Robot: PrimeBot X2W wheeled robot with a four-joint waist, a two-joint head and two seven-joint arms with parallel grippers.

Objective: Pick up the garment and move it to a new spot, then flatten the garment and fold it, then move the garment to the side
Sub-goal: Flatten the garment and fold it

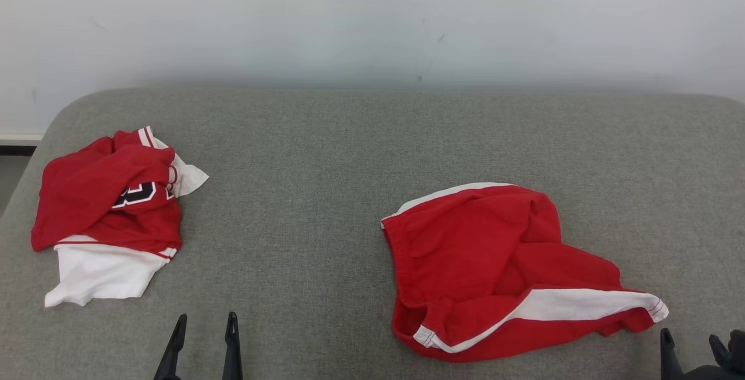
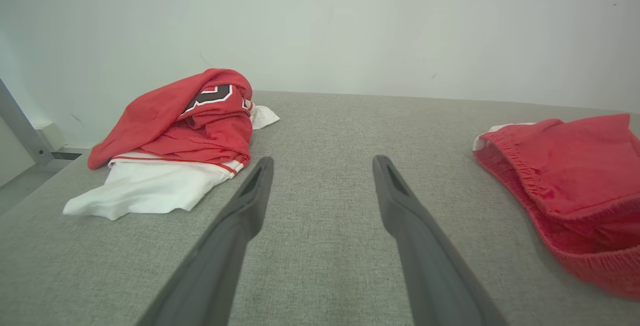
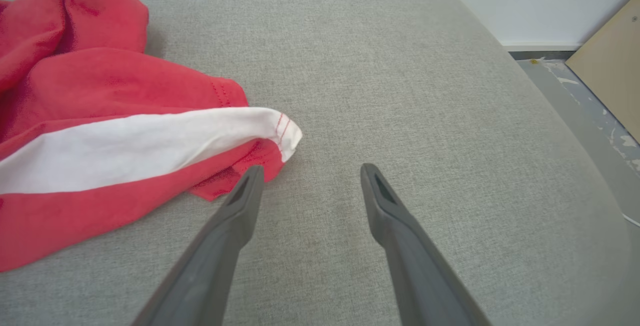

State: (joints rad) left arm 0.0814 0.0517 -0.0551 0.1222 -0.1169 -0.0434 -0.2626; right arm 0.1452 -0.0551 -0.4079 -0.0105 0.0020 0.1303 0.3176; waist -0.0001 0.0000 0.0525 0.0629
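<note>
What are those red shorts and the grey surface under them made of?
The red shorts look like soft, matte cotton-type cloth: they crumple loosely, with a gathered elastic waistband and a stitched white side stripe. The grey surface looks like upholstery fabric with a fine, flecked weave; its rounded corners may mean padding underneath.

One pair of red shorts [image 1: 495,252], one jersey [image 1: 99,194].

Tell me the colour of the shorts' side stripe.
White stripe on red shorts; clearest in the right wrist view.
</note>
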